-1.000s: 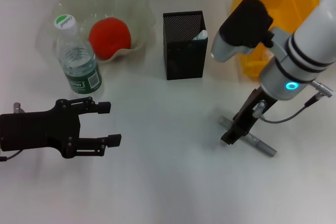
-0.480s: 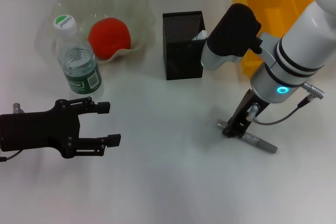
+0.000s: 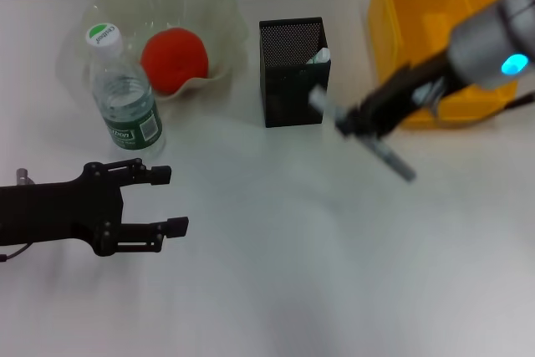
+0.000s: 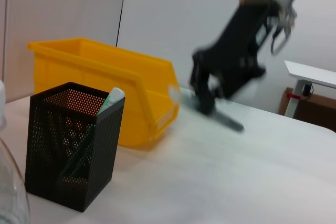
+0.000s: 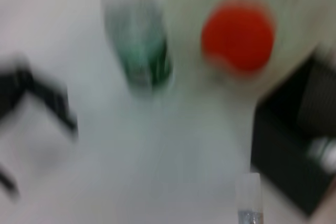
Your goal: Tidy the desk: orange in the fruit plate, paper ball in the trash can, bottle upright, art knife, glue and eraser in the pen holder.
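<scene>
Art knife (image 3: 361, 133), a slim grey bar, is seen lifted off the white table (image 3: 276, 273), pinched near its middle by the right pincer (image 3: 358, 119) and slanted, one end close to the pen holder (image 3: 292, 73) and the other pointing toward the near right. The table is a plain white top that fills the head view; in the left wrist view pale wall panels and a second white table edge (image 4: 312, 72) are seen behind it.

At the near left the left pincer (image 3: 159, 201) is held low over the table, its black fingers spread with nothing between them, pointing right. Just beyond it the bottle (image 3: 124, 98) stands upright, cap on. Behind the bottle the fruit plate (image 3: 219, 6) is placed at the far left, with the orange (image 3: 174, 58) lying inside it.

In the middle, farther back, the pen holder stands upright with a white-tipped item (image 3: 319, 57) leaning in its right corner. The right arm (image 3: 476, 43) is stretched in from the far right, passing in front of the trash can (image 3: 418, 6), with the pincer carried just right of the pen holder. The trash can stands at the far right, well apart from the fruit plate. In the right wrist view everything is blurred; the orange, the bottle and the dark holder can still be made out.
</scene>
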You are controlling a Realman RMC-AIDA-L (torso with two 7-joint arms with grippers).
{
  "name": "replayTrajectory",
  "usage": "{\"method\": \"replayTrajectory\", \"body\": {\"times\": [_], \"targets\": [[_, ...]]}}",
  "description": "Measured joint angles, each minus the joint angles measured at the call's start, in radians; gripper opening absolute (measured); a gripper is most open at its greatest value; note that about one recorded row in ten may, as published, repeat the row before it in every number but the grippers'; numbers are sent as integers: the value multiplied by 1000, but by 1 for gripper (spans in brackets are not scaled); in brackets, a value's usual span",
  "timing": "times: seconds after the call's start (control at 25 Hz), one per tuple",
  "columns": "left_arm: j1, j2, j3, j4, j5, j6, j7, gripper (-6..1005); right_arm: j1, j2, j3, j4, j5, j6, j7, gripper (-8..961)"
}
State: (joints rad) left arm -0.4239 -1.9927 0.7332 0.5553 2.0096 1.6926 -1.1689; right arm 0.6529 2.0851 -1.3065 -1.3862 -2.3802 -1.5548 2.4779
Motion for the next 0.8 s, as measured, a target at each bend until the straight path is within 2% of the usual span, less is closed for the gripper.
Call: {"method": "replayTrajectory", "body": {"times": [0.12,0.24,0.4,0.52,0.64,0.8], "targets": [[2,0,0,0,0,0,0,828,-34,-1,123,-15,147,47,-81,183],[2,0,0,0,0,1,0,828,-72,0,178,68,365,181,-227,201],[0,-2,0,0,0,2,2,828,-95,0,183,347,779,379,-572,226],[0,-2,0,-1,-1,2,5,828,-45,-1,178,624,1051,433,-881,245],[1,-2,0,-5,-1,2,9,828,21,1,179,810,1160,472,-1060,263],[2,-3,-1,-7,-2,1,11,828,67,4,177,905,1155,547,-1091,288]]}}
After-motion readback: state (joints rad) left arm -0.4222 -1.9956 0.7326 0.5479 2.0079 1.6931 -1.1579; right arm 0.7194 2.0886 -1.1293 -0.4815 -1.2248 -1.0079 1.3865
